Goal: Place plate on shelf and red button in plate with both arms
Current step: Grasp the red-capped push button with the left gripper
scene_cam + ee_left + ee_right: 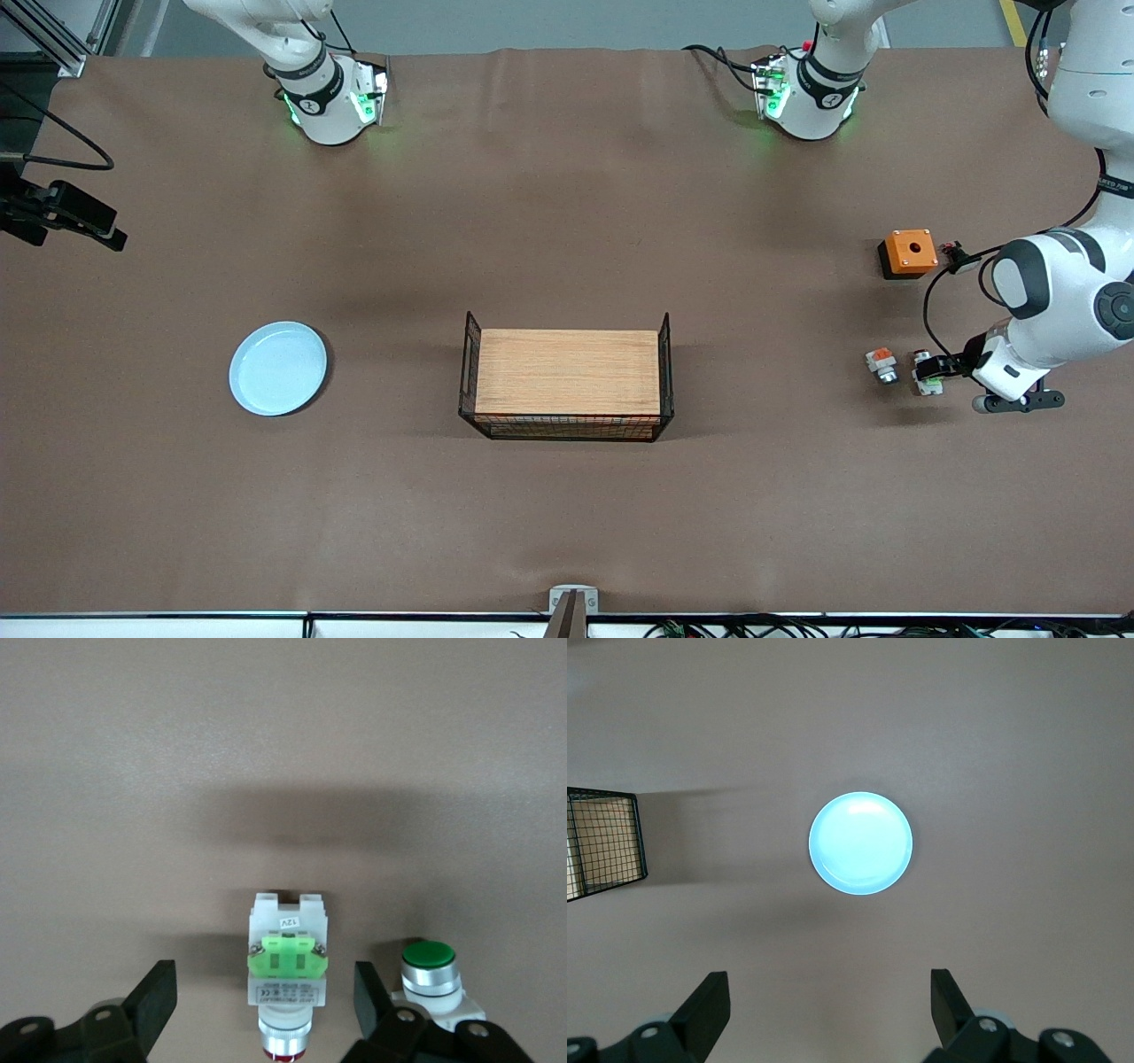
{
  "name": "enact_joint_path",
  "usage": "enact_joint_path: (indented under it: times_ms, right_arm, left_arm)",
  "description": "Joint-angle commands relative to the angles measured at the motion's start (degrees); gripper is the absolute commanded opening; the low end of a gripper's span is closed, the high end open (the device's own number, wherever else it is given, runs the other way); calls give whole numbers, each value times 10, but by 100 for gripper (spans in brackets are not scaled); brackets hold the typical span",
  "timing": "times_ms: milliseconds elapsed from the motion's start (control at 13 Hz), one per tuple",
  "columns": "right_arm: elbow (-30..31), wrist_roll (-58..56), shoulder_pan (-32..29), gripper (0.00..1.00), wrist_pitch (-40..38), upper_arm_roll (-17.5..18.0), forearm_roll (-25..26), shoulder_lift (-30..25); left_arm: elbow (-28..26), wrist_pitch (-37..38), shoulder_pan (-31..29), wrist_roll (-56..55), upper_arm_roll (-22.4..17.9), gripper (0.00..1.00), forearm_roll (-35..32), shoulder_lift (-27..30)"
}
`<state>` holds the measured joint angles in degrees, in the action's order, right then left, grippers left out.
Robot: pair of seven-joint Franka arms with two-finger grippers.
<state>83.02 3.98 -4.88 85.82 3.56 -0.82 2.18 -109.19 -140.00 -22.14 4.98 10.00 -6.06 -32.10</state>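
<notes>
left gripper (266, 1010), open, straddles the red button (285, 979): small, rigid, light, best pinched across its white body. right gripper (830, 1014), open, hangs above the plate (860, 843).

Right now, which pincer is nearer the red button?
Left. The left pincer is down at the red button, fingers either side of it. The right pincer hangs high over the plate.

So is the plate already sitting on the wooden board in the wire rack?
No, the plate lies on the bare table toward the right arm's end, apart from the wire rack.
</notes>
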Motion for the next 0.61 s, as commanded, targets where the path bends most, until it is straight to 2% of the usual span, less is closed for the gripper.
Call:
enact_joint_path:
  times_ms: [0, 153, 230, 307, 460, 537]
  right_arm:
    - [-15, 5, -2, 100, -4, 5, 1, 10]
    - [-15, 5, 0, 100, -7, 4, -1, 12]
    - [-15, 10, 4, 100, -9, 5, -1, 13]
    - [-15, 9, 9, 100, -9, 5, 5, 16]
    - [-15, 3, 7, 100, -5, 4, 4, 27]
    - [-15, 3, 7, 100, -9, 4, 4, 27]
  left_arm:
    - [4, -22, -2, 2, 4, 83, -12, -19]
    - [2, -22, -2, 3, 4, 70, -12, -20]
    - [1, -22, -2, 3, 4, 60, -12, -19]
    - [2, -19, -1, 10, 4, 36, -12, -16]
    - [2, -15, -1, 17, 5, 0, -12, -12]
    - [1, -13, -1, 19, 5, 0, -12, -8]
